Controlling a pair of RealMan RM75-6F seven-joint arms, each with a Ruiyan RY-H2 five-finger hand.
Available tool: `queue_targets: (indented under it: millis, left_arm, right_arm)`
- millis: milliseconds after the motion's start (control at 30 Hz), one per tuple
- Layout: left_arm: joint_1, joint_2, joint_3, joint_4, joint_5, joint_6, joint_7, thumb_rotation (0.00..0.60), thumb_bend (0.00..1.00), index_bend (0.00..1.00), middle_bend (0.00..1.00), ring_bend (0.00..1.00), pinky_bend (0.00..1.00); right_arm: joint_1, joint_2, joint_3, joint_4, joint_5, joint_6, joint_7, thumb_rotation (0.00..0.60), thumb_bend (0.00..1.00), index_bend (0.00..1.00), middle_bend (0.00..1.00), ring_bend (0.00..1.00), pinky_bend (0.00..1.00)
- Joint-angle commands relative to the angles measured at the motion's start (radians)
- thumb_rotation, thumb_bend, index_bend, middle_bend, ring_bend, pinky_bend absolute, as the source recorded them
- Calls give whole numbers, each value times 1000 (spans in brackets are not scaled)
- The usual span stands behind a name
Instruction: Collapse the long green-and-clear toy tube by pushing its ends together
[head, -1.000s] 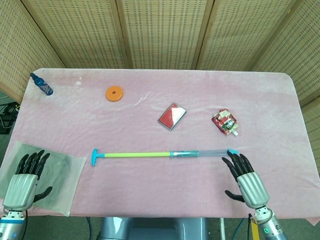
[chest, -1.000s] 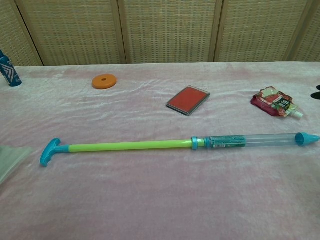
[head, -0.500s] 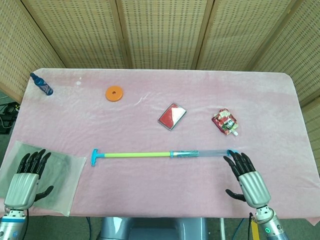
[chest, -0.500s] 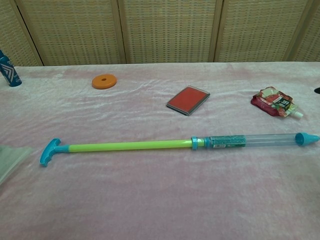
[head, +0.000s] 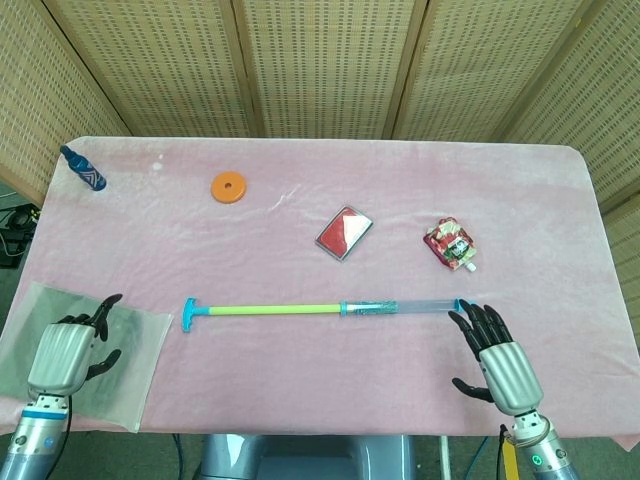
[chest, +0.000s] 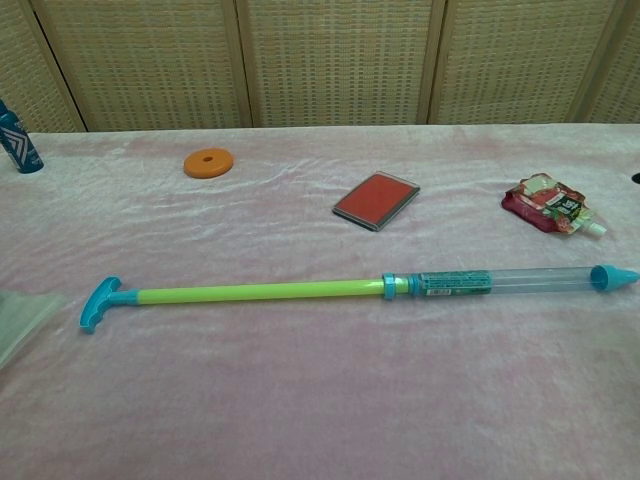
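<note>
Tabletop (head: 300, 190): pink cloth cover, wicker screen panels behind it.

Toy tube (head: 325, 309) (chest: 350, 289): lies flat well back from the front edge, fully extended, running left to right. Green rod on the left half ends in a blue T-handle (head: 189, 313) (chest: 99, 302). Clear barrel on the right half ends in a blue cap (chest: 612, 277). Neither robot hand touches it.

Translucent plastic sheet (head: 130, 345): front left corner of the tabletop, partly under the left robot hand. Only its edge shows in the chest view.

Right robot hand (head: 492, 350): front right, palm down, fingers spread and empty. Fingertips sit just beside the capped end of the tube; contact not visible. The chest view shows at most a dark speck at its right border.

Left robot hand (head: 68, 350): over the plastic sheet at front left, well apart from the T-handle. Fingers partly curled, one pointing toward the tube, nothing in them. Cannot tell whether it counts as released or clenched. Out of the chest view.

Red flat case (head: 344, 233) (chest: 376, 199): mid-table behind the tube, lying at an angle.

Red snack pouch (head: 451, 244) (chest: 550, 203): right of the case, white spout toward the front.

Orange disc (head: 228, 186) (chest: 208, 161): back left, hole in its centre.

Dark blue bottle (head: 83, 168) (chest: 19, 139): far back left corner, patterned label.
</note>
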Motion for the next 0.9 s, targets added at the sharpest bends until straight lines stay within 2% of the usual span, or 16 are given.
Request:
queue_targets:
  millis: [33,133,267,567,733,900]
  left_arm:
    - [-53,-24,-44,-33,-65,-68,54,600,259,262,758,691,686]
    - [-105,-43,-78,-65,-164,-148,126,600,299,312,805,731,719]
    - [-161,-74,-115,-86,-279,-201,227,600,309,351,823,747,728]
    - [-291,-156,-182,-75,-553,-262,401,600,309,345,827,750,729]
    - [-359,-200,-195,-61,-687,-273,470,600,310,344,826,750,730]
    - [-410,-257,-194,-24,-767,-264,522,600,310,350,827,750,730]
  right_arm:
    - [0,1,0,-1,2,-2,3,600,173,90,0,0,22]
    - [1,2,-1,0,4,-6,8,600,173,90,0,0,23]
    - [3,2,-2,2,4,-11,11,600,173,90,0,0,23]
    - [5,3,-2,3,9,-17,22,600,173,90,0,0,23]
    - [5,5,-2,1,10,-17,29,600,173,90,0,0,23]
    - [6,6,-2,2,12,-20,33,600,173,90,0,0,23]
